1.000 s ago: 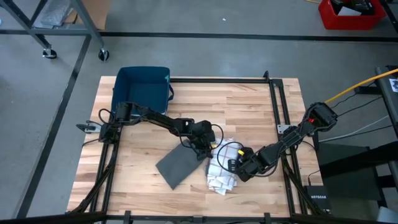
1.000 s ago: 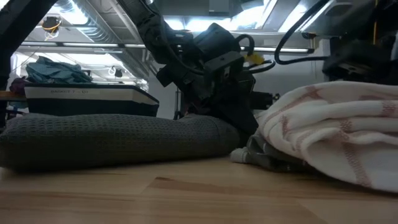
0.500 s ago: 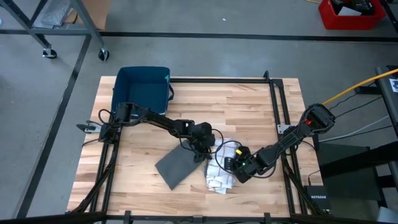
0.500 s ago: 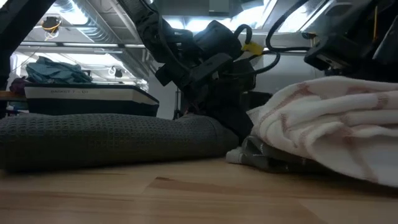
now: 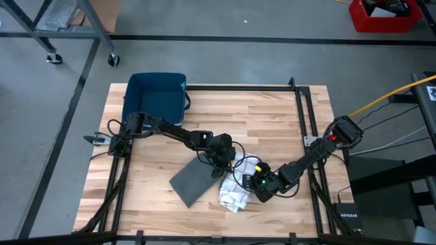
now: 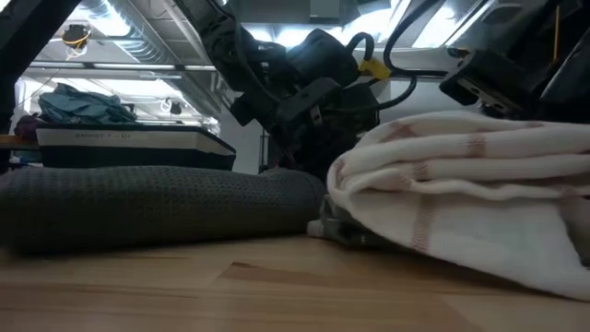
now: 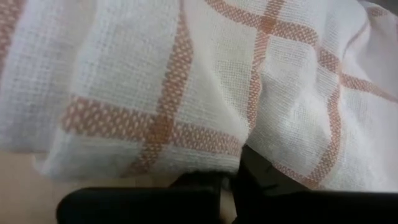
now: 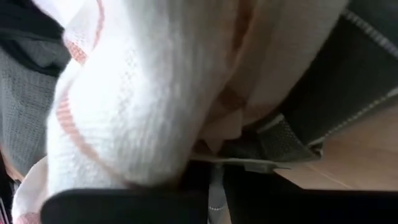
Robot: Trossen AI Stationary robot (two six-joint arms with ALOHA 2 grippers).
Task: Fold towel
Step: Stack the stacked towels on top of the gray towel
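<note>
A white towel [image 5: 235, 197] with orange checks lies bunched in a heap on the table, right of a folded dark grey towel [image 5: 193, 181] that lies flat. In the low view the white towel [image 6: 461, 194] sits on a small piece of grey cloth [image 6: 343, 227]. My left gripper [image 5: 222, 163] is at the heap's far left side and is shut on it. My right gripper [image 5: 257, 184] is shut at the heap's right side. Both wrist views are filled with the white cloth [image 7: 186, 81] [image 8: 143, 93]. My left gripper is shut on the white towel's lower edge [image 7: 231, 163], which runs down into its fingertips. It comes slanting down from the table's far left. The fingers hide how many layers they have. The towel rests slack on the table. My right gripper pinches cloth at the underside of the white heap [image 8: 214, 163], where a pale strip runs between its fingertips. It comes slanting down from the table's right. Edge or fold, I cannot tell. The heap bulges over the fingers and lies on the table.
A blue bin [image 5: 155, 99] stands at the table's far left. A dark frame rail [image 5: 301, 129] runs along the right side. Beside the right gripper a dark grey hemmed cloth [image 8: 283, 138] shows under the white towel. Bare wood lies far and right of the towels.
My right gripper has gone toward the table's left and tipped further down. The white towel has gone with it, sliding toward the grey towel and bunching into a tighter heap. My left gripper has stayed in place and rolled about its own pointing line.
</note>
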